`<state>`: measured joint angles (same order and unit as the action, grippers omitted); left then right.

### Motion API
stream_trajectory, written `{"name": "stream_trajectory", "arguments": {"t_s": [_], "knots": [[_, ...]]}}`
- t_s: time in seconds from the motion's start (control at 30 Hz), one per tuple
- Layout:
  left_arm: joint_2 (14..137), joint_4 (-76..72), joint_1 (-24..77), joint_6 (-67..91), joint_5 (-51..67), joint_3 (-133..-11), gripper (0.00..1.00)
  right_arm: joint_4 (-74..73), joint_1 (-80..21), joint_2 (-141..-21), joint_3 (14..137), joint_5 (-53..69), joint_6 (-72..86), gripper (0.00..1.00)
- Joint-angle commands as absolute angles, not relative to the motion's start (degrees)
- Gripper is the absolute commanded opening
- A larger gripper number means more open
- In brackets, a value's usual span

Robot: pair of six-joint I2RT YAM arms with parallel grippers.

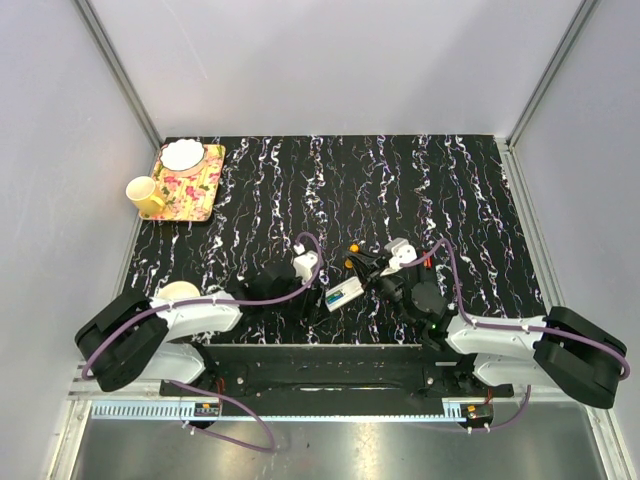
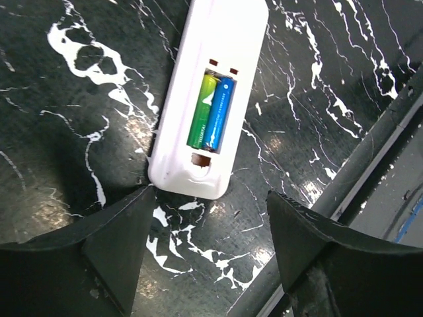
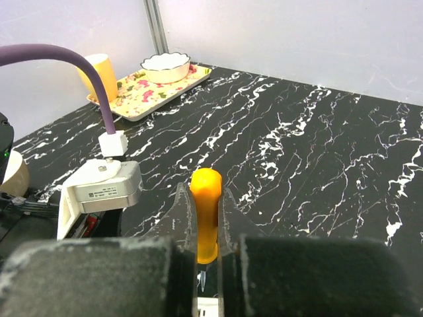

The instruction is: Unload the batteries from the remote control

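Note:
The white remote (image 2: 215,72) lies face down on the black marbled table with its battery bay open. A green battery (image 2: 202,109) and a blue battery (image 2: 218,113) sit side by side in the bay. My left gripper (image 2: 210,206) is open, its jaws standing apart just past the remote's near end, holding nothing. My right gripper (image 3: 206,201) is shut on an orange-handled tool (image 3: 205,188) with a thin metal tip pointing down towards the remote. In the top view the remote (image 1: 343,294) lies between the left gripper (image 1: 318,290) and the right gripper (image 1: 362,262).
A flowered tray (image 1: 190,190) with a white bowl (image 1: 182,155) stands at the far left, a yellow mug (image 1: 146,196) beside it. A cream round object (image 1: 178,292) sits by the left arm. The table's near edge rail (image 2: 370,158) runs close beside the remote.

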<state>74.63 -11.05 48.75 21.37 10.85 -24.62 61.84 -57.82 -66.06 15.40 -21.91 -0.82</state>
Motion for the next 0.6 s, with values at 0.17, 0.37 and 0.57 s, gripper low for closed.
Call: {"name": "stream_trajectory", "arguments": {"t_s": [0.17, 0.37, 0.57], "knots": [[76.2, -15.12, 48.52, 20.65, 16.87, -26.02, 0.63, 69.34, -58.36, -67.15, 12.92, -22.15, -0.79, 0.0], [76.2, -13.72, 48.52, 21.09, 14.68, -26.1, 0.65, 70.49, -58.27, -68.55, 13.09, -22.41, -1.58, 0.0], [75.68, -9.86, 48.52, 21.27, 10.99, -28.47, 0.67, 73.1, -58.27, -71.62, 12.92, -21.8, -1.85, 0.0]]}}
